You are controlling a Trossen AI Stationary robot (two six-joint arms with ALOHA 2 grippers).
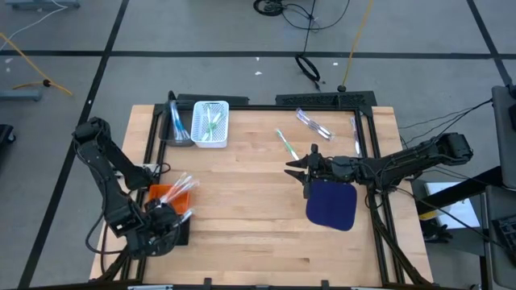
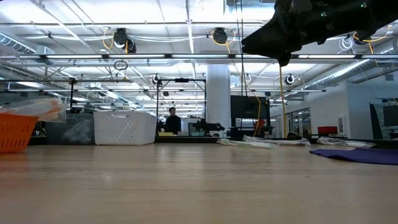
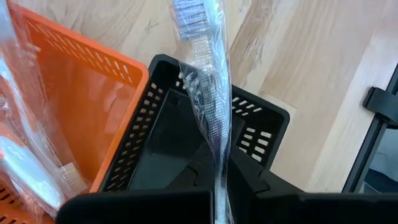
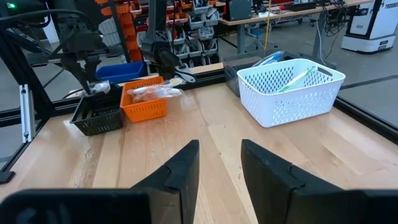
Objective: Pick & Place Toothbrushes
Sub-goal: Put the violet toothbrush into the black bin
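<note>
My left gripper (image 3: pixel 217 202) is at the table's near-left corner, shut on a clear-wrapped toothbrush (image 3: pixel 208 106) above a black basket (image 3: pixel 161 149). An orange basket (image 1: pixel 165 193) beside it holds several wrapped toothbrushes. My right gripper (image 4: pixel 221 165) hovers open and empty over the table's middle right (image 1: pixel 297 171). It is above the table in the low view (image 2: pixel 280 37). A green toothbrush (image 1: pixel 286 145) and wrapped ones (image 1: pixel 313 125) lie flat on the far right of the table. A white basket (image 1: pixel 211 122) at the far side holds green toothbrushes. My left gripper pinches the wrapped toothbrush between its two fingers at the handle end (image 3: pixel 219 186). The brush runs forward along the fingers and over the black basket. Its bristle head (image 3: pixel 189 18) reaches past the basket's rim, clear of the table.
A dark blue cloth (image 1: pixel 330 205) lies under and just near of my right gripper. A grey basket (image 1: pixel 177 125) with bluish toothbrushes stands left of the white one. A black frame rail (image 1: pixel 367 137) runs along the table's right side. Bare wood fills the middle (image 1: pixel 242 209).
</note>
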